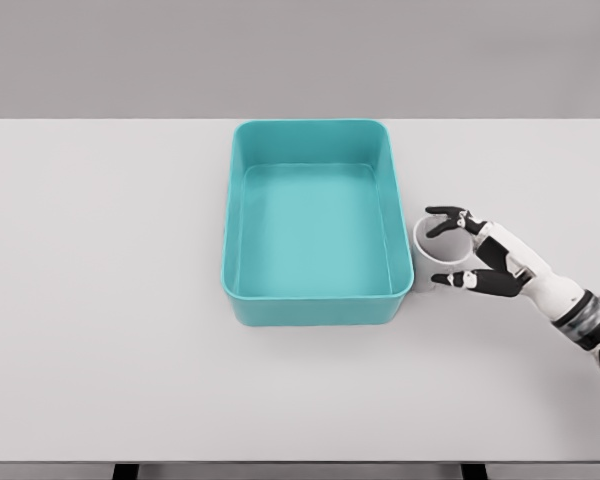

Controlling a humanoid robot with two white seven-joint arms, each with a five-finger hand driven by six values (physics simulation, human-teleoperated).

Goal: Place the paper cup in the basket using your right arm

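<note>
1. Standing upright on the tabletop [110,300], the paper cup [435,245] sits just beside the right wall of the basket [315,308], with its open mouth facing up and its white rim showing.

2. Only part of the cup can be seen, since the fingers in front hide its right side and lower edge.

3. Around it is the right hand [475,262], white with black joints, its fingers [445,213] curved past the far side of the cup and its thumb at the near side. The hand is cupped about the cup, but whether the fingers actually press on it or merely bracket it I cannot tell from here.

4. The cup's base looks to be on the tabletop, not lifted, though the spot where it meets the surface is partly covered.

5. The right arm comes in from the lower right edge, the wrist angled up and to the left toward the cup.

6. The basket is a teal rectangular tub with rounded corners and raised walls, lying lengthwise away from the viewer near the middle of the tabletop. Its inside shows only its own teal floor.

7. The tabletop is a pale grey-white slab, with a plain grey wall behind its far edge.

8. Dark table legs peek out under the near edge.
</note>
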